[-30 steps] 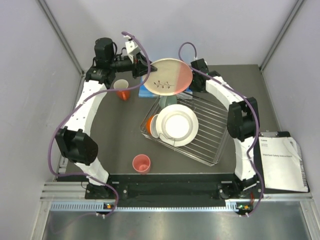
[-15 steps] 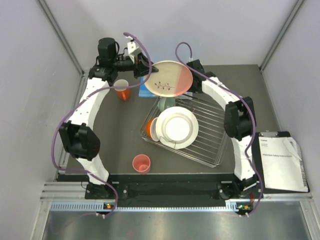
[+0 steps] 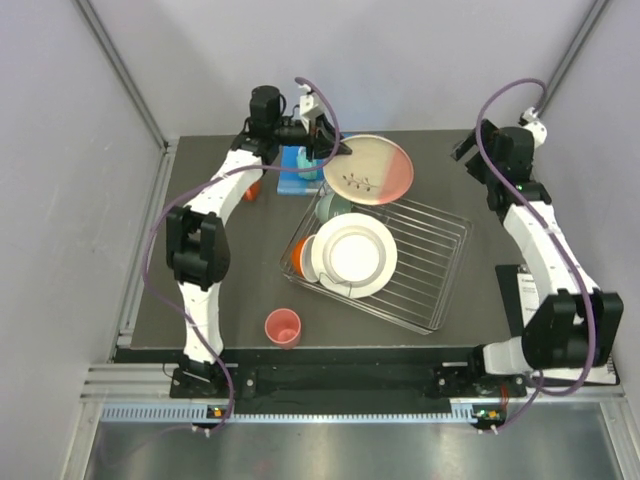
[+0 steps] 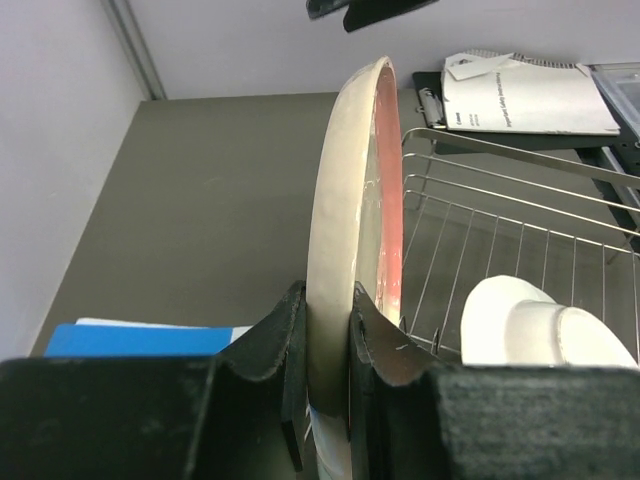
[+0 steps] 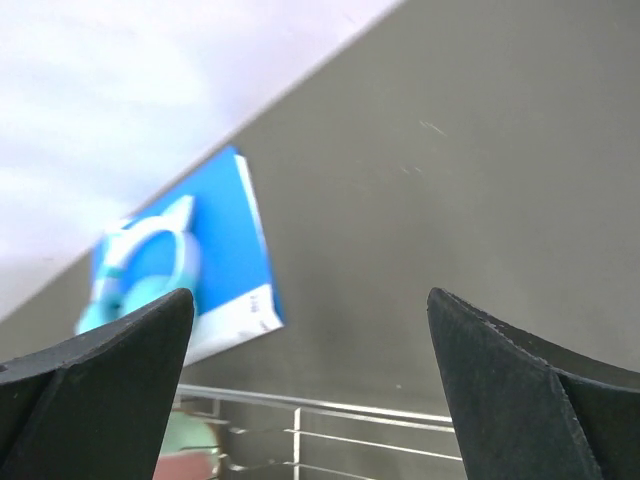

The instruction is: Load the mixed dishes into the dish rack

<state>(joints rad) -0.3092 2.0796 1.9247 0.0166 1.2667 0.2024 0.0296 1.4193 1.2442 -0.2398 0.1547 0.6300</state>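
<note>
**Left pincer holds the big plate over the rack's far-left corner**

The left pincer (image 4: 325, 320) is clamped narrow on the rim of the large pink-and-cream round plate (image 3: 368, 168). One black finger presses each face. In the wrist view the plate stands on edge. From above it hangs over the far-left corner of the dish rack (image 3: 452, 262), a clear-rimmed rectangular tray of thin metal wires set askew on the dark grey table (image 3: 220, 290).

The stacked white plates (image 3: 352, 252) fill the rack's left half. The mint green bowl (image 3: 333, 207) sits just beyond them, under the held plate. The rack's right half shows only wire.

The right pincer (image 3: 465, 148) gapes wide and holds nothing. It is at the far right, well apart from the rack. Its camera looks at the blue book (image 5: 228, 262) with the teal cat-ear headphones (image 5: 140, 262) lying on it.

The coral pink cup (image 3: 283, 326) stands alone by the near edge. The orange cup (image 3: 252, 189) is half hidden behind the left arm. Pale grey walls close in the left, far and right sides.

A second ago the right arm reached in beside the plate's right rim. It has since swung out to the far right, and the left arm has carried the plate rightward.
</note>
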